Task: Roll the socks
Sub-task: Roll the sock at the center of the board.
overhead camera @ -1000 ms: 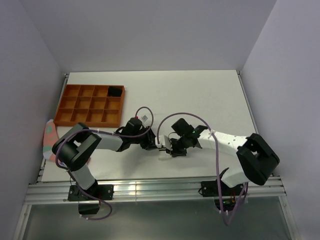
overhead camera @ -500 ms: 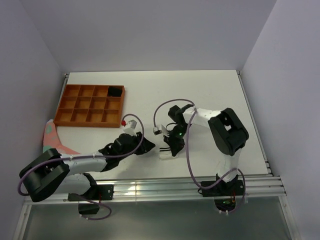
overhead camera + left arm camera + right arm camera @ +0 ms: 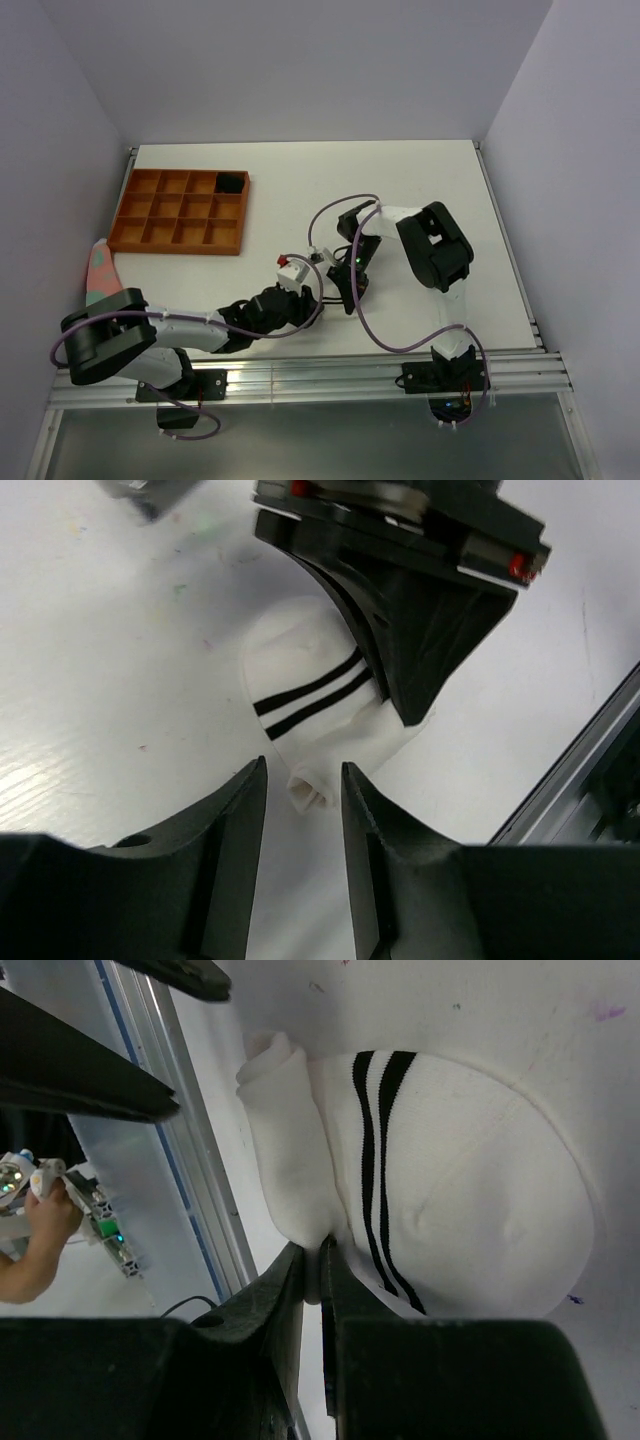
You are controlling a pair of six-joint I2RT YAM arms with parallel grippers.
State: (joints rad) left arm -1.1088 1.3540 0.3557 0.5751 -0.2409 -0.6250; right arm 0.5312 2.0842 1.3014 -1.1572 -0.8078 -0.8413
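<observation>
The white sock with two black cuff stripes lies flat on the white table, one end rolled into a tube. My right gripper is shut on the sock's fabric beside the roll. In the left wrist view the sock lies under the right gripper. My left gripper is open, with the rolled end just beyond its fingertips. In the top view both grippers, left and right, meet near the table's front and hide the sock. The long black sock does not show laid out.
An orange compartment tray stands at the back left, with a black bundle in its top right cell. A pink fabric piece with teal patches hangs off the table's left edge. The metal rail runs just beside the sock.
My left arm has stretched low along the front edge, bringing its gripper close to the sock's roll. My right arm has folded inward, its gripper staying at the sock.
</observation>
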